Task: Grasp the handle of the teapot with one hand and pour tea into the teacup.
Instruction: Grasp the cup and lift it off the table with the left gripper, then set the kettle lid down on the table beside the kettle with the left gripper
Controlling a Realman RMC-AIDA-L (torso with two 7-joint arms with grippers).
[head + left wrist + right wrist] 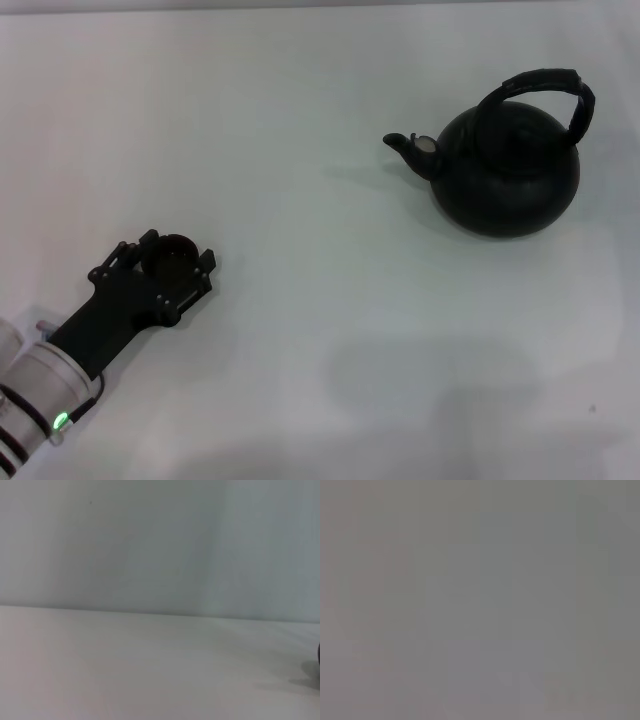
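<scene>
The left hand (172,262) sits low over the worktop (300,330) with the teacup (174,256) set between its fingers; they flank the cup on either side, but whether they actually press its wall or merely bracket it I cannot tell. The cup looks upright, its mouth open to the head camera.

Outward from that hand, the teapot (507,170) stands well apart, ahead of it and off toward the robot's right across bare worktop. Its spout (410,147) points back toward the left hand's side, and the handle (545,92) arches over the lid, its span running roughly in line with the spout.

The right hand appears in no view, and its wrist picture shows nothing readable. Judging by layout, the handle lies on the right arm's side, so that arm seems the better placed to take it, closing across the arch from above, while the cup waits far from the spout.
</scene>
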